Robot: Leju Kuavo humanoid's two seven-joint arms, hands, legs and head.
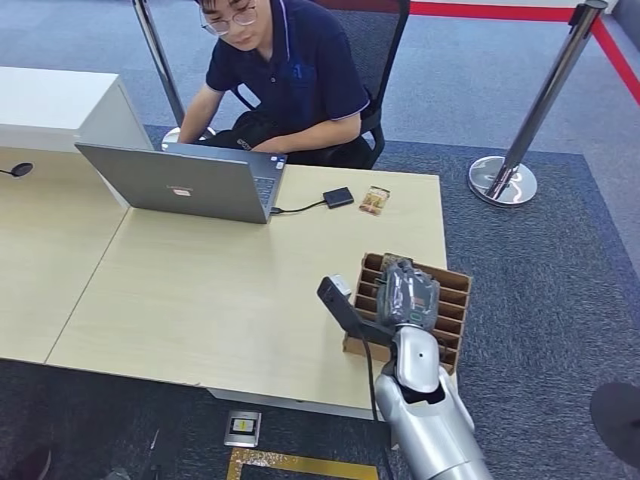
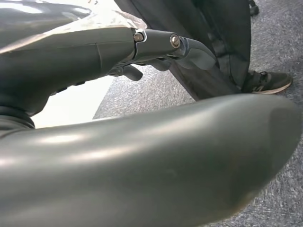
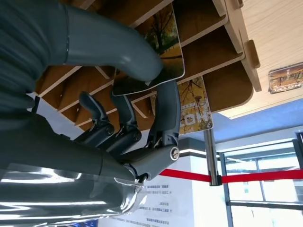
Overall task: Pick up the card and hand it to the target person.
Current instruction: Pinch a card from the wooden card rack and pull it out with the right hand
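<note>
Here the right hand hovers over the slotted wooden card rack at the near right corner of the table, and in the head view it hides the slots beneath it, so the grip cannot be read from there. The right wrist view shows it closely: the thick thumb presses on the face of a card with an autumn-tree picture, and a dark finger backs it from the other side, so the card is pinched while its far part sits among the rack's dividers. The other fingers curl nearby, apart from the card. A second card with similar printing stands in a neighbouring slot, partly hidden behind that finger.

The left hand appears in the left wrist view, blurred and cut off by the arm's own cover; whether its fingers are closed or spread I cannot tell.

The rack overhangs the table's right edge slightly. A person sits at the far side behind a laptop, with a small dark drive and a small packet beside it. Bare tabletop lies between rack and person.
</note>
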